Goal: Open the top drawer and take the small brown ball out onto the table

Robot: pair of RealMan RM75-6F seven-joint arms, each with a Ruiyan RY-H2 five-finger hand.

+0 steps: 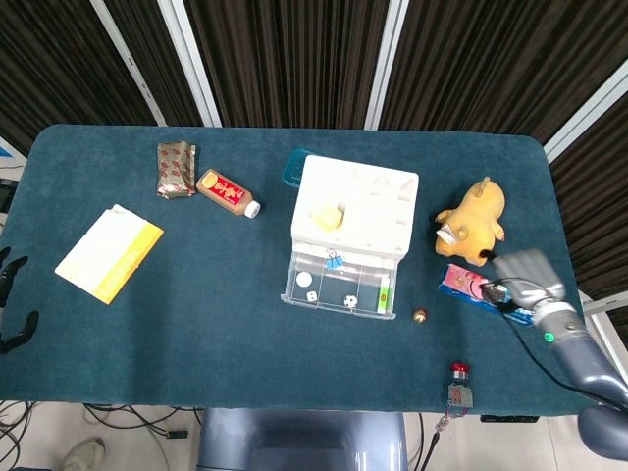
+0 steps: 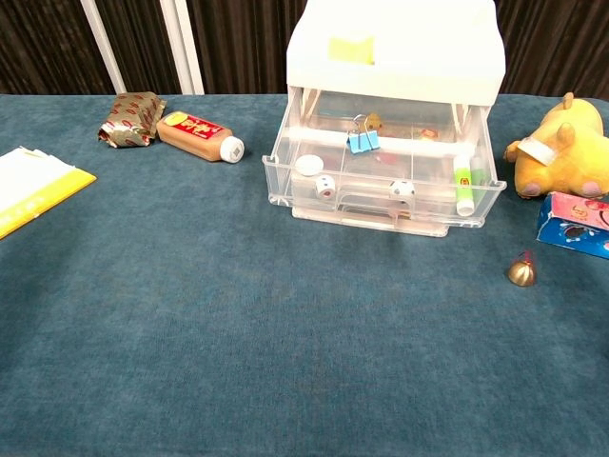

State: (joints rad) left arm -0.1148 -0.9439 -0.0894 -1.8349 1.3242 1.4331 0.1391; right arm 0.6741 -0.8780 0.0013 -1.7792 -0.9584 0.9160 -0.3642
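The small brown ball (image 1: 419, 315) lies on the blue tablecloth just right of the open top drawer (image 1: 339, 286); in the chest view the ball (image 2: 520, 272) sits alone, touched by nothing. The white drawer unit (image 1: 354, 203) stands mid-table, and its clear drawer (image 2: 385, 195) holds a blue binder clip, dice and a green tube. My right hand (image 1: 520, 271) hovers to the right over a blue snack pack (image 1: 463, 286), well apart from the ball and holding nothing. Only dark fingers of my left hand (image 1: 10, 299) show at the left edge, spread and empty.
A yellow plush toy (image 1: 473, 218) sits right of the drawer unit. A brown bottle (image 1: 228, 192), a foil packet (image 1: 176, 169) and a yellow-white booklet (image 1: 108, 252) lie on the left. A teal box (image 1: 295, 167) is behind the unit. A red-button device (image 1: 459, 373) hangs at the front edge.
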